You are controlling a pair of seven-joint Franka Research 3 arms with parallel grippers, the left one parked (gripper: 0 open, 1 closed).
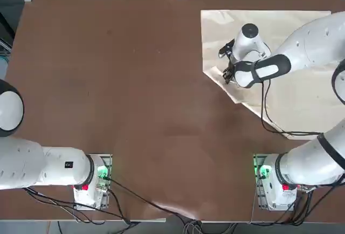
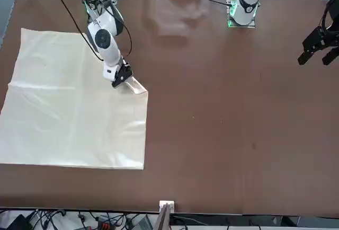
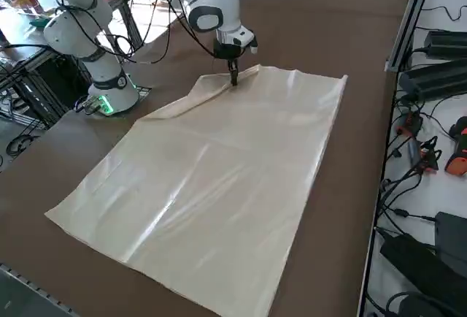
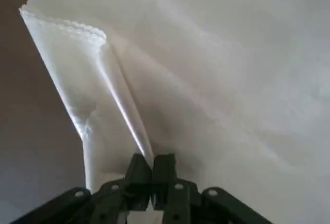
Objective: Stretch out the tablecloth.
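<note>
The cream tablecloth (image 1: pixel 302 99) lies flat on the right part of the brown table (image 1: pixel 118 83). Its corner nearest the table's middle is folded back, which leaves a slanted edge (image 1: pixel 245 104). My right gripper (image 1: pixel 227 75) stands low over that fold, beside the cloth's left edge. In the wrist view the gripper (image 4: pixel 151 177) is shut on a raised ridge of the tablecloth (image 4: pixel 232 53); the scalloped hem (image 4: pixel 67 25) runs off beyond it. The front view shows the gripper (image 2: pixel 121 81) at the turned-back flap (image 2: pixel 135 87) of the tablecloth (image 2: pixel 74 118). From the right side, the gripper (image 3: pixel 233 79) points straight down onto the tablecloth (image 3: pixel 219 185).
The right arm's black cable (image 1: pixel 265 112) hangs in the air along the arm. Bare brown table stretches left of the cloth. Power bricks and cables (image 3: pixel 430 76) lie on a bench past the table's right edge.
</note>
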